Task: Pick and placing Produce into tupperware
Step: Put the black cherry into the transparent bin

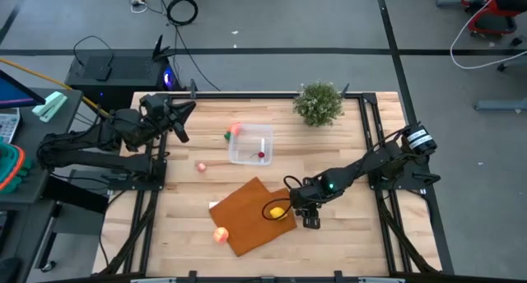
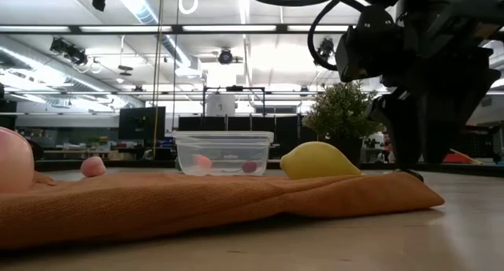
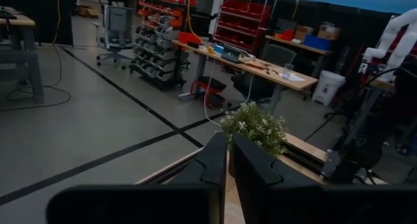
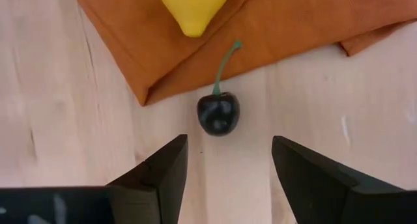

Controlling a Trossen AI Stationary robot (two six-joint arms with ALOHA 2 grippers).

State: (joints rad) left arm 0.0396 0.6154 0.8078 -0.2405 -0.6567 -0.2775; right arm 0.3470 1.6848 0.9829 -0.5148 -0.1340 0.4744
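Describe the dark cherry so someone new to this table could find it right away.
Find the orange-brown mat on the wooden table; the yellow lemon lies on its corner. Just off that corner, before the open right gripper, sits the dark cherry, the only near-black piece, with a green stem.

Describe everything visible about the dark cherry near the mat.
The dark cherry is small, round, glossy and nearly black, with a thin curved green stem that points toward the orange mat and crosses its folded edge. It lies on the bare wooden table, just off the mat near the yellow lemon, ahead of the open right gripper.
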